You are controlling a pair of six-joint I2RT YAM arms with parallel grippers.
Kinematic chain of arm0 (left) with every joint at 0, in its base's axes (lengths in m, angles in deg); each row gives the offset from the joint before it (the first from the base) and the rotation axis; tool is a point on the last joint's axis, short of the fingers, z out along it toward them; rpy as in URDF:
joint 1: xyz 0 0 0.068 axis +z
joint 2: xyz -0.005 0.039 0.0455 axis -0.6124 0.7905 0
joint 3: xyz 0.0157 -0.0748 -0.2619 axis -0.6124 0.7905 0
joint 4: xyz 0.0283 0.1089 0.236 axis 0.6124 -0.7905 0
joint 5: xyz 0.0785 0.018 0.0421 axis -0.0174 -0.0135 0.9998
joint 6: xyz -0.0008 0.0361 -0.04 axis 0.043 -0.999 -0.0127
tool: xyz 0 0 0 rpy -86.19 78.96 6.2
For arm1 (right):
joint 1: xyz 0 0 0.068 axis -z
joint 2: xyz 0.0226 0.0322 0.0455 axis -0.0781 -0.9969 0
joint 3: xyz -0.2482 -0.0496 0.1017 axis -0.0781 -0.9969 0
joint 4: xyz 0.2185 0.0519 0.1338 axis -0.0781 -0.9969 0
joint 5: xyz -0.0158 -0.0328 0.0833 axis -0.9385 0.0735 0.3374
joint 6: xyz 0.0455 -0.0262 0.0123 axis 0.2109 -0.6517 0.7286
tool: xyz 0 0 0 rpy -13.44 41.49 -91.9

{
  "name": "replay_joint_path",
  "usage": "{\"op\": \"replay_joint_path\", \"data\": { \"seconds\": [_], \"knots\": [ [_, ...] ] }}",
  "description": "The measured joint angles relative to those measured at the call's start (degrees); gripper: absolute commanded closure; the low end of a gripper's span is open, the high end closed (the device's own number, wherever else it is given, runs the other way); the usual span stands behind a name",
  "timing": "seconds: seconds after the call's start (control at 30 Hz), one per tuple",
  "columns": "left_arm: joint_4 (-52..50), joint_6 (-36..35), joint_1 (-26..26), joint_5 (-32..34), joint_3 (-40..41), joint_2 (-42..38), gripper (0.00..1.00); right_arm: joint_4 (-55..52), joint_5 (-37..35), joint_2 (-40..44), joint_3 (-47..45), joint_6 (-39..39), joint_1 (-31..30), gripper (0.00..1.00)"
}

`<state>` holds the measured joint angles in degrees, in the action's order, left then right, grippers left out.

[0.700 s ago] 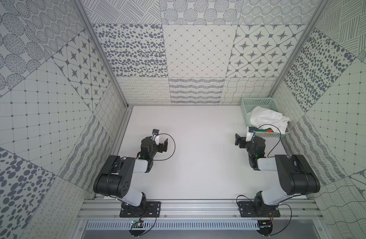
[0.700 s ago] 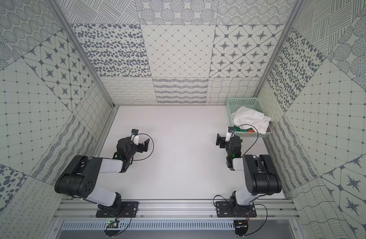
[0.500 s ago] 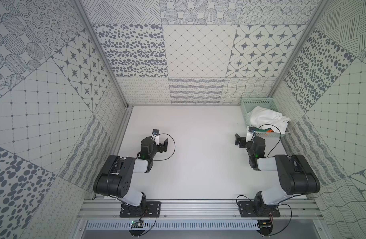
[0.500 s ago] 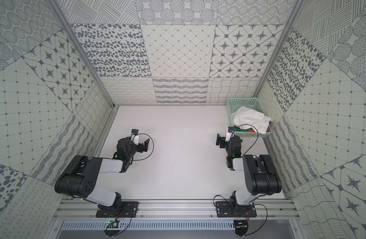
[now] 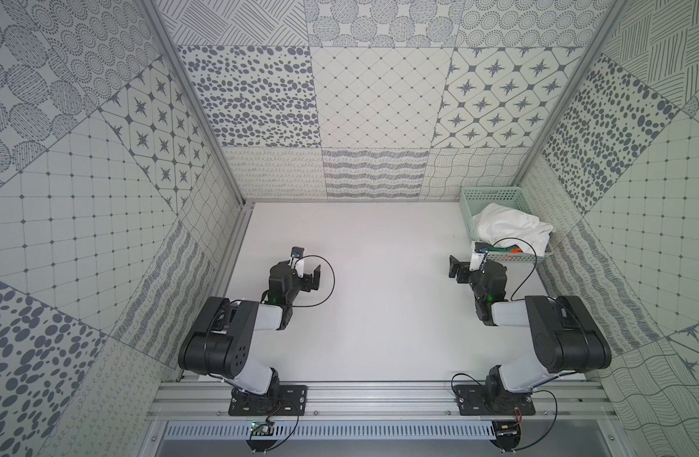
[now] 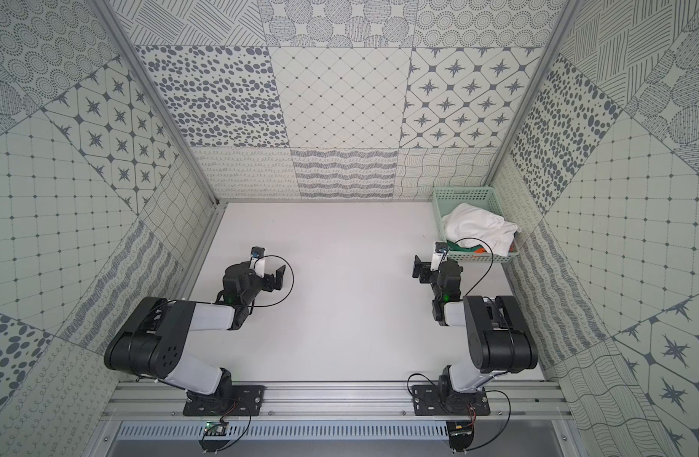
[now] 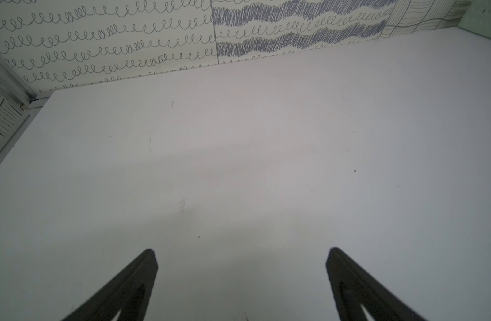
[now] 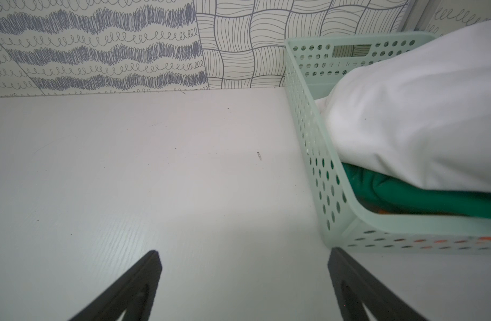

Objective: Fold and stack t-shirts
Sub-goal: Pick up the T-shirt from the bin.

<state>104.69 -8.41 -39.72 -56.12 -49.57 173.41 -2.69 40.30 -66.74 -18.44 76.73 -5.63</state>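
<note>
Left gripper, right gripper: fingers spread wide, holding nothing. White shirt lies atop green shirt in basket.

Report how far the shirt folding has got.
Done: nothing visible; no folded shirt lies on the table.
In hand: nothing. The left gripper and right gripper are both open and empty, the right one beside the basket.
Left: everything. The white t-shirt lies crumpled on the green t-shirt, with orange cloth beneath, all in the basket.
</note>
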Motion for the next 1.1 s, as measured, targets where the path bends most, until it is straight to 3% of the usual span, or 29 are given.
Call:
{"op": "replay_joint_path", "data": {
  "seconds": [0.53,0.83,1.1],
  "knots": [
    [-1.2,0.6,0.0,2.1,-0.5,-0.7,0.01,-5.2,3.4,0.5,1.3,0.8,1.5,0.02],
    [-19.1,3.8,1.0,10.0,-11.5,-9.9,0.01,-36.7,0.4,3.6,26.2,5.5,1.6,0.02],
    [-44.1,13.0,3.4,17.8,-32.6,-10.6,0.01,-57.6,2.9,11.0,36.9,12.5,3.0,0.02]
  ]
}}
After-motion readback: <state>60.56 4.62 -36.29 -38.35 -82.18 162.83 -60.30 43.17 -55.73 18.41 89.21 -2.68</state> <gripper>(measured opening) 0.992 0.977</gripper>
